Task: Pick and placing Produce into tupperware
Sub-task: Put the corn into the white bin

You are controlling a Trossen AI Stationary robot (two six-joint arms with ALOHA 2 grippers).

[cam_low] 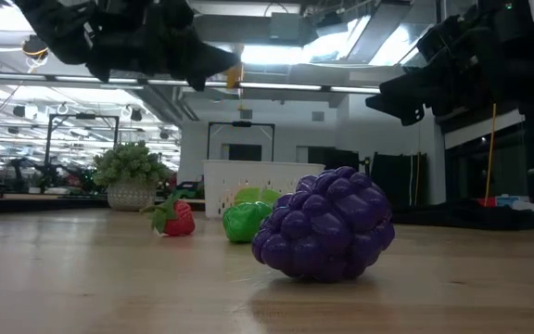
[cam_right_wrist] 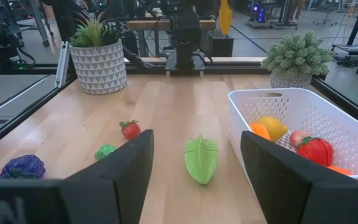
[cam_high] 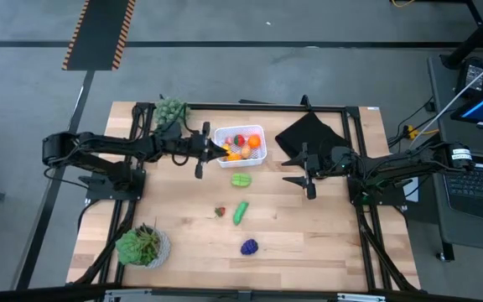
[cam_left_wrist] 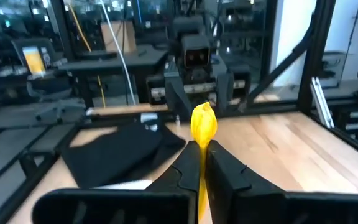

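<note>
Nearest to the low camera, a purple bunch of grapes [cam_low: 324, 224] is seen lying on the table [cam_high: 325, 243], well apart from the white tub [cam_high: 240, 146], on the near side of it. Between the grapes and the tub, three more pieces are still left on the wood: a small green piece [cam_high: 241, 211], a red strawberry [cam_high: 220, 211] just beside it, and a flat light-green piece [cam_high: 241, 180] which lies closest to the tub. Four pieces are therefore not yet picked up. Inside the tub, several pieces are already collected: orange, yellow and red ones are seen against its walls, so the task is judged to be more than half done.

A yellow piece [cam_left_wrist: 204, 126] is held by the left gripper [cam_high: 219, 151], whose fingers are closed tightly on it, almost touching each other. This gripper is raised above the table at the left edge of the tub, with its arm stretched out from the left, so the piece is judged to be about to be dropped in.

The right gripper [cam_high: 300, 174] is held to the right of the tub, near a black cloth [cam_high: 309, 134], with its fingers parted about halfway and nothing between them; it points toward the tub. Farther back, a bushy potted plant [cam_high: 171, 110] stands beyond the left corner of the tub.
</note>
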